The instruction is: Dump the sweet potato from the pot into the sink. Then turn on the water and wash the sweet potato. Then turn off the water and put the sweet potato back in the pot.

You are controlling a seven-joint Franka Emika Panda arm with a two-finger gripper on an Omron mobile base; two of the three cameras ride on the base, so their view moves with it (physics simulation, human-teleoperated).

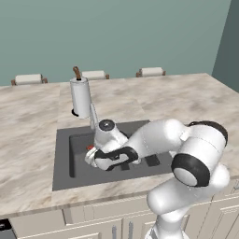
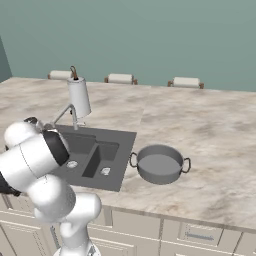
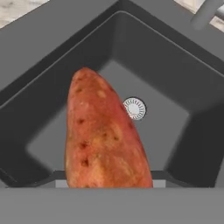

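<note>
The white arm reaches down over the dark grey rectangular double-basin sink (image 1: 63, 158), with the hand (image 1: 93, 156) low above the larger basin. In the hand view the small oblong orange-brown sweet potato (image 3: 103, 140) stands close before the camera, its broad end at the bottom of the view where the fingertips would be and its tapered end pointing away over the basin floor. It appears clamped between the fingers and lifted clear of the floor, though the tips themselves are hidden behind it. The round silver drain (image 3: 134, 108) lies on the basin floor beyond it.

The wide shallow round grey metal pot (image 2: 160, 164) sits upright on the marbled beige tabletop (image 2: 210, 130), just beside the right edge of the sink; no contents can be seen in it. The slim silver-grey curved faucet (image 2: 67, 114) stands at the back rim of the sink; no stream is discernible. The tall white paper-towel roll (image 1: 80, 97) with a brown top stands on the tabletop behind the faucet.
</note>
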